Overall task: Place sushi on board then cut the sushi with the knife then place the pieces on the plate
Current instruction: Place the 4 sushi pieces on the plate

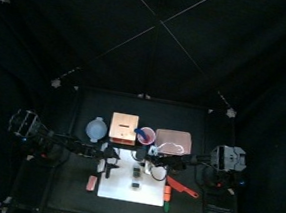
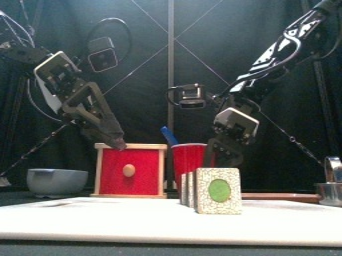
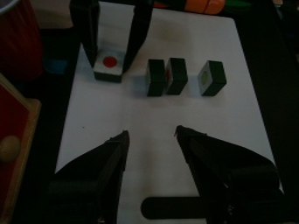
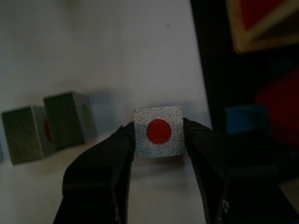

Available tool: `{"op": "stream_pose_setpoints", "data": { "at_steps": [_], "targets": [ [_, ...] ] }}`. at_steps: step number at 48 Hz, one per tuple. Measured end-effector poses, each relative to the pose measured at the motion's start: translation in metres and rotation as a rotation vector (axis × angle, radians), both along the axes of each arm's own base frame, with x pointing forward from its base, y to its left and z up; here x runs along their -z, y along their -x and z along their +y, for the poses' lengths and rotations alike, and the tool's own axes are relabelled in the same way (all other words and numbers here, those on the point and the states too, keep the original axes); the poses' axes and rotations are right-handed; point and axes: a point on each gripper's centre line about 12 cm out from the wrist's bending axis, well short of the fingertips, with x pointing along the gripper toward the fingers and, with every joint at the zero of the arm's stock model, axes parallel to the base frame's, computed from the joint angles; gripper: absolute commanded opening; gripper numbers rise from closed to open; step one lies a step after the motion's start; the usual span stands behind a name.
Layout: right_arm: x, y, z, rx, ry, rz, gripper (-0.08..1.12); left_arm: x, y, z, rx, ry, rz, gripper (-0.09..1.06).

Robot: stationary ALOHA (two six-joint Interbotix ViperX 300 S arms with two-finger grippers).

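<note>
Sushi piece (image 4: 158,133) with red centre sits gripped by right end effector (image 4: 159,128); left end effector (image 3: 151,134) open.

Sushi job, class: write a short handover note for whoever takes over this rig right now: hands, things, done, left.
The left hand is open and empty over the white board.
The right hand sits round one sushi piece on the board and grips it.
Three more pieces stand on the board, two close together, one apart.
The blue knife is in the red cup.
Done: sushi on board, cut in four.
Left: all four pieces go to the pink plate, back right; none shows there.
</note>
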Motion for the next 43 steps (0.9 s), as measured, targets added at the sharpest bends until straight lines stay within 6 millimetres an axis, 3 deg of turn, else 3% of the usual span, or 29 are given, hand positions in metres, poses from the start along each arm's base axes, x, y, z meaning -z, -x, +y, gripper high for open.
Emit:
{"op": "stream_pose_setpoints", "data": {
  "at_steps": [14,22,31,43],
  "targets": [
    [-0.039,0.043,-0.007,0.085,0.024,0.028,0.61,0.0,0.0,0.0,-0.001,0.001,0.002,0.84],
    [-0.044,0.073,-0.016,0.15,0.02,0.066,0.62,0.0,0.0,0.001,-0.002,0.0,0.0,0.84],
    [-0.033,0.096,-0.057,0.297,-0.001,0.078,0.67,0.0,0.0,0.005,-0.016,-0.003,0.0,0.84],
    [0.002,0.097,-0.099,0.392,-0.042,0.071,0.87,0.0,-0.001,0.011,-0.034,-0.003,0.0,0.84]
  ]
}}
